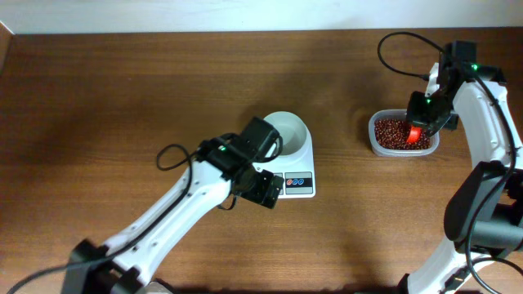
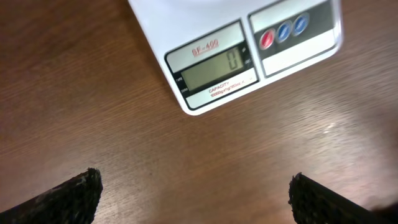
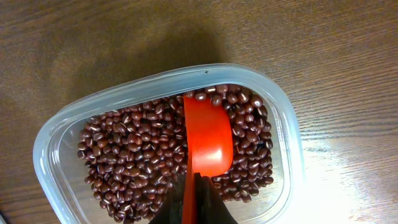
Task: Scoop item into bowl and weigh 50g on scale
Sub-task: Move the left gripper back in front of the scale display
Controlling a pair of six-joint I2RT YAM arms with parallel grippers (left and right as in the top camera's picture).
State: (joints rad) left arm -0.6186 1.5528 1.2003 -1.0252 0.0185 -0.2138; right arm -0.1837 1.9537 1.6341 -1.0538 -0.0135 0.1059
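Beans (image 3: 124,155), glossy small ovals, clear rounded tub (image 3: 205,70), red scoop (image 3: 208,134)

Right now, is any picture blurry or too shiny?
Left wrist view: the scale looks soft, and a small shiny spot sits on the table. Right wrist view: bright glare on the table at lower right, beans and red scoop sharp. Overhead view: the picture's left side is dimmer.

place: robot lab, prob. | cues: wood table (image 1: 122,98) — scale (image 1: 304,184) — 2 arms (image 1: 176,212)

the scale (image 2: 163,32) reads 0 (labelled sf-400).
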